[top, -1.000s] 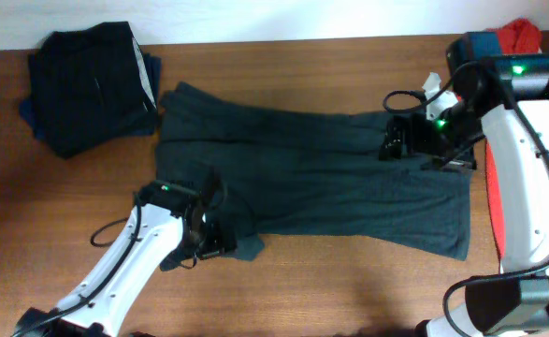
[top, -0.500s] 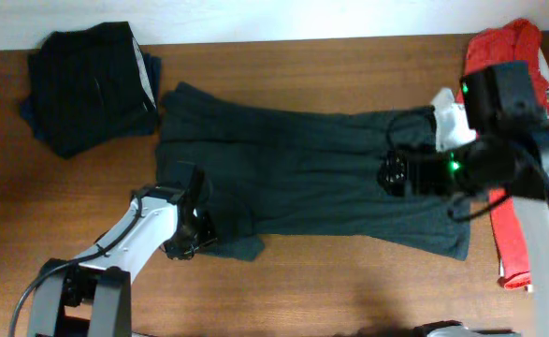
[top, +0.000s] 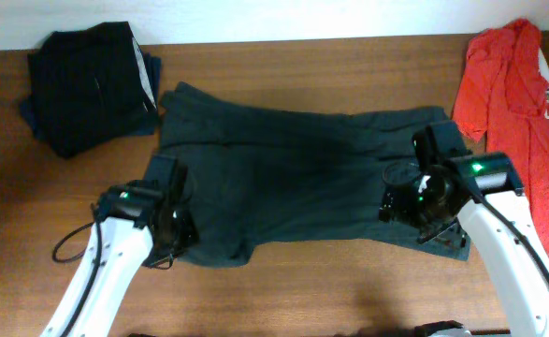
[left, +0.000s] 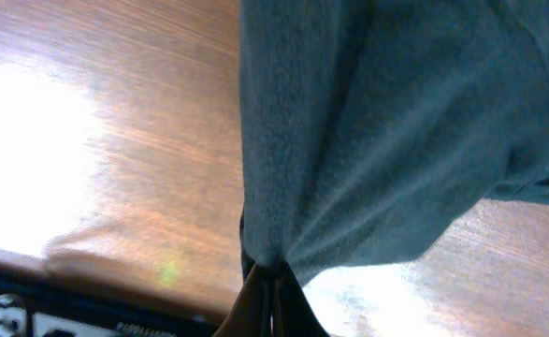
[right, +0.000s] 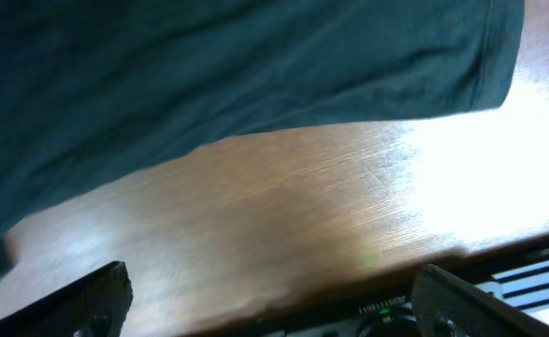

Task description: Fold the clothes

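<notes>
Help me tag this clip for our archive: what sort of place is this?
Probably a robotics lab bench for laundry folding: a wooden table, a left robot arm and right robot arm at a spread dark shirt, a folded dark pile and a red shirt nearby.

No legible text, label, brand or number anywhere except a small printed number on the robot's base; dark T-shirt (top: pixel 302 178) shows plain cloth only.

the red shirt (top: pixel 508 84) runs off the right edge of the overhead view. parts of the t-shirt's (top: pixel 302 178) near edge lie hidden under the left gripper (top: pixel 173 227) and right gripper (top: pixel 407 204). in the left wrist view the fingers (left: pixel 293 320) pinching the cloth are cut off at the bottom. the right wrist view is blurred mostly at the left.
</notes>
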Robot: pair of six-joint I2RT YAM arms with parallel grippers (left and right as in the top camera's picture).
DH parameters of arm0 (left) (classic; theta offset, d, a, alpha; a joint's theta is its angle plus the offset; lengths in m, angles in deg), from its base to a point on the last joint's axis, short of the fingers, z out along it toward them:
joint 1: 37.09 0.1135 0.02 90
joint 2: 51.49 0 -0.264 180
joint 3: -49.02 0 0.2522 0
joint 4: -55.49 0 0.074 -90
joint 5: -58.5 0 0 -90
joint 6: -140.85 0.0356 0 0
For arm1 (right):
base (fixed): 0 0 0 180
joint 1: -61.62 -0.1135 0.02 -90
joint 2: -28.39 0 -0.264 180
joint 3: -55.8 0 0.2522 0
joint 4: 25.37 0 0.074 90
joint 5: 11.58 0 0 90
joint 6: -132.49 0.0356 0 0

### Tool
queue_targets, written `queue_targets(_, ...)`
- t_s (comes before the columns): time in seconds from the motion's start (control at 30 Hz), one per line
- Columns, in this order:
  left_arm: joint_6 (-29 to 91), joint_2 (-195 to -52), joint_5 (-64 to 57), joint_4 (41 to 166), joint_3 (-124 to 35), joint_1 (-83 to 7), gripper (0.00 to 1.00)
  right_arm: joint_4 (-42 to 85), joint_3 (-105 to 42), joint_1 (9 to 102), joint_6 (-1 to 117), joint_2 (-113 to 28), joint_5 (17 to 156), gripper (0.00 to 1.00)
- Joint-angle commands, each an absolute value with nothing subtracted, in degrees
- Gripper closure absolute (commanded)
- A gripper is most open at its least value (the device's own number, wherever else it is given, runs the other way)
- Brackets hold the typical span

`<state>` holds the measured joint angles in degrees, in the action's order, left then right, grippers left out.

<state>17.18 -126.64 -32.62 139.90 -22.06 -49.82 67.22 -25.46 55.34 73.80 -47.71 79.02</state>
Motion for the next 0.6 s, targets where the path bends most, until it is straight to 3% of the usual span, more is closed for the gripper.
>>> queue_targets(0.0, 17.25, -122.47, -37.04, 141.1, -22.61, -49.66, 0.99, 64.51, -19.19, 60.63, 78.2, -47.49, 76.68, 0.01)
queue_targets(0.07, 17.22, -122.77, -37.34, 140.16, -22.59, -49.66, 0.99, 62.04, -17.27, 67.49, 78.17, -48.3, 77.86, 0.01)
queue_targets(0.1, 17.22, -122.77, -37.34, 139.31, -22.59, -49.66, 0.93, 60.72, -16.72, 71.14, 78.15, -49.15, 78.71, 0.01)
queue_targets(0.23, 17.22, -123.74, -37.34, 135.62, -22.59, -49.66, 0.93, 59.3, -16.65, 75.16, 78.15, -54.11, 79.22, 0.01)
queue_targets(0.27, 17.25, -124.81, -37.37, 135.66, -22.59, -49.66, 0.75, 59.13, -16.65, 75.16, 78.15, -55.57, 79.22, 0.01)
queue_targets(0.3, 17.25, -125.94, -37.37, 136.95, -22.59, -49.66, 0.45, 58.98, -16.63, 75.16, 78.17, -57.06, 79.22, 0.01)
queue_targets(0.33, 17.25, -127.74, -37.34, 138.63, -22.59, -49.66, 0.34, 59.0, -16.63, 75.16, 78.15, -58.02, 79.22, 0.01)
queue_targets(0.43, 17.22, -133.16, -36.69, 145.17, -22.43, -49.66, 0.33, 58.82, -16.63, 75.16, 78.11, -58.53, 79.24, 0.01)
queue_targets(0.57, 17.92, -134.71, -25.48, 138.22, -11.86, -49.71, 0.33, 58.34, -16.63, 75.16, 77.26, -58.53, 79.24, 0.01)
